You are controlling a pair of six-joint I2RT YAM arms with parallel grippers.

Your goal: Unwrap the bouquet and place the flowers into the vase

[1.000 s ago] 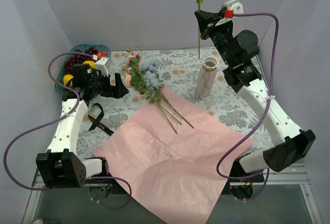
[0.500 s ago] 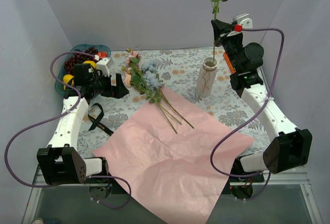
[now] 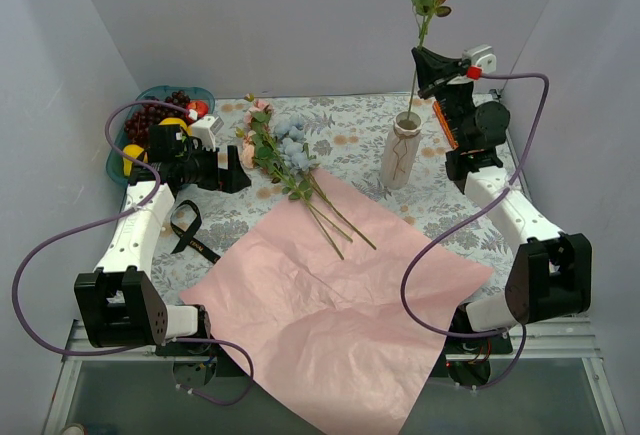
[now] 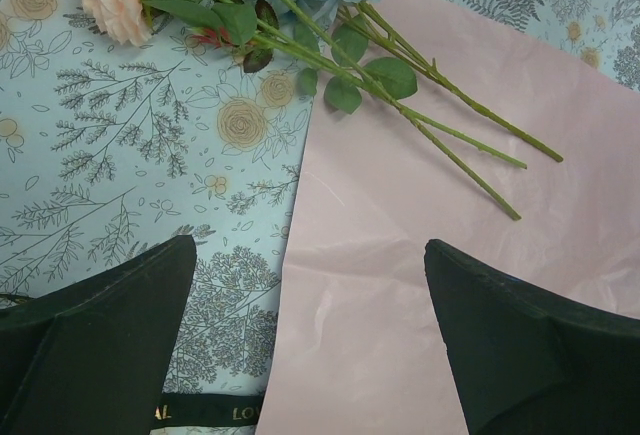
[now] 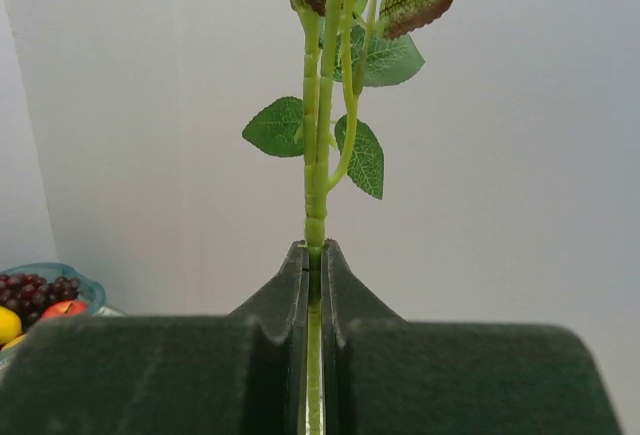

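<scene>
Floral tablecloth across the frame, grey walls behind. At upper left, fruit bowl untouched. Just right of it, left gripper spread wide and grasping nothing, low beside the blooms, barely shifted over the last second. Below that, ribbon off and loose on the cloth. At centre, remaining flowers flat on the table, heads on the cloth and stem ends on the opened pink paper, enough to call the unwrapping done. Right of centre, vase upright on the cloth, just past the paper's far corner. Above it, at upper right, right gripper clamped tight on a single stem, leaves reaching the top edge. A second ago, held with the lower end left of the vase and clear of it. Since swung right and tilted top to the right, with the lower end now at the vase's mouth, seemingly just inside. Means one flower nearly placed. Probably calls for lowering and letting go, then fetching the rest from the paper.
</scene>
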